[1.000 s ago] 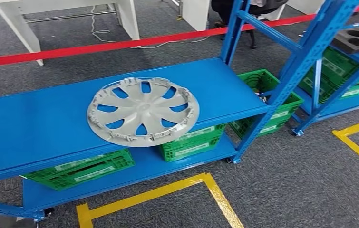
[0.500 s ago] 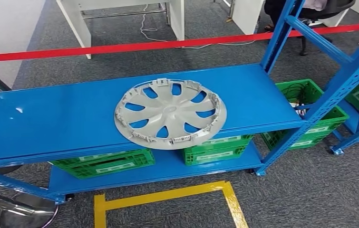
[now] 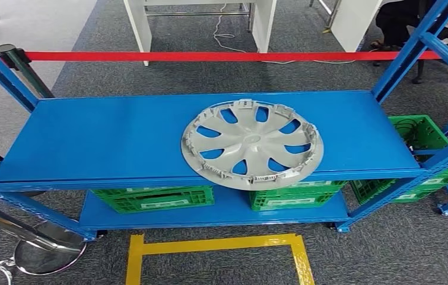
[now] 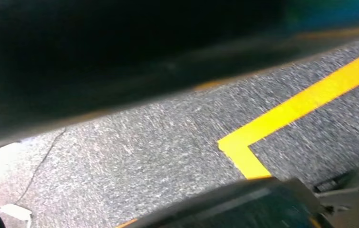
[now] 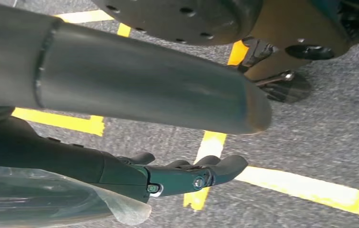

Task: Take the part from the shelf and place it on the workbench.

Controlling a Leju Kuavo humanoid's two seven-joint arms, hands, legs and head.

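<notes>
While hanging low over the floor: right hand [image 5: 187, 178], dark fingers [image 5: 225, 166] nearly straight, slightly apart, gripping nothing.
Left hand: state of fingers cannot be told; left wrist view blurred, mostly dark shapes.
Writing: white labels on the fronts of the green crates [image 3: 153, 199], too small to read.
Part: grey wheel cover [image 3: 252, 143], lying flat, inner side up with clips around its rim, centre-right of the head view.
Part's place: on the top board of the blue shelf [image 3: 102, 136], front edge of the cover jutting slightly past the board's front lip.
Part versus fingers: well apart; cover on the shelf, right hand down near the floor, no contact.
Surface: smooth blue metal board, blue perforated uprights at the corners.
Lower board: green crates side by side, another green crate [image 3: 423, 133] at the right edge.
Floor: grey carpet with yellow tape lines [image 3: 215, 243], lower centre.
Room: red barrier tape [image 3: 209, 56] across the upper frame, white table legs [image 3: 141, 29] behind it, chrome stanchion base [image 3: 49, 255] lower left.
</notes>
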